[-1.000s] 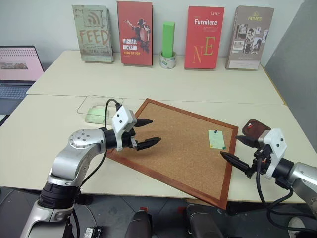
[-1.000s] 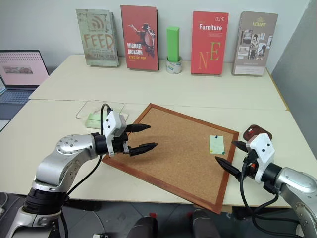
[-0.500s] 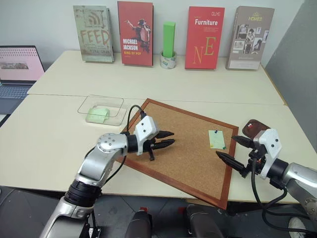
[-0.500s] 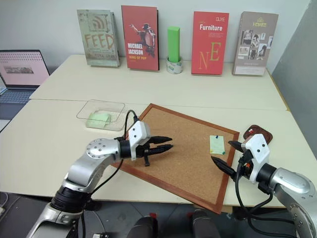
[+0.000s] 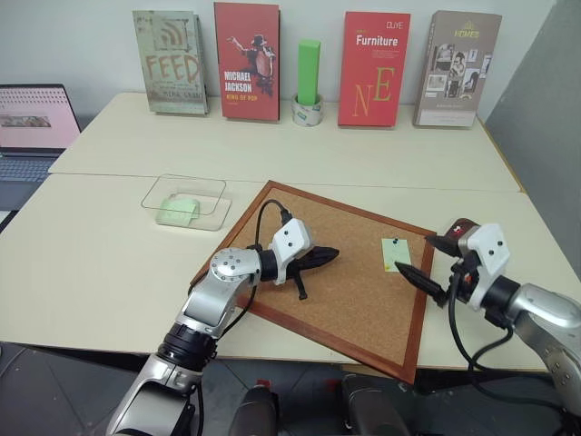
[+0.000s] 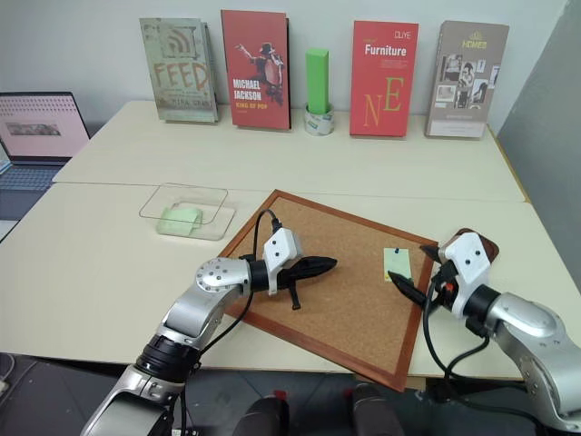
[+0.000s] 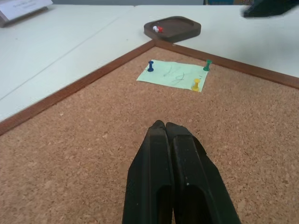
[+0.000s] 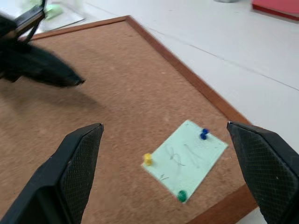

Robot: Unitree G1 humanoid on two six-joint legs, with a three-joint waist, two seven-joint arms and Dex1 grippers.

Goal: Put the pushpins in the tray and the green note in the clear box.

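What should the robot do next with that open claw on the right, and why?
Probably ease the open right gripper down onto one pushpin, perhaps the blue pin: three pins pin the green note to the corkboard.

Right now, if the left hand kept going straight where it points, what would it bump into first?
Probably the green note pinned on the corkboard; the shut left hand points along the board toward it. Depth is uncertain.

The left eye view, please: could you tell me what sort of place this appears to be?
Probably an office or study desk set up for a demonstration: pale tables against a wall, books stood upright along the back, an open laptop at the side, and a cork board with a pinned note.
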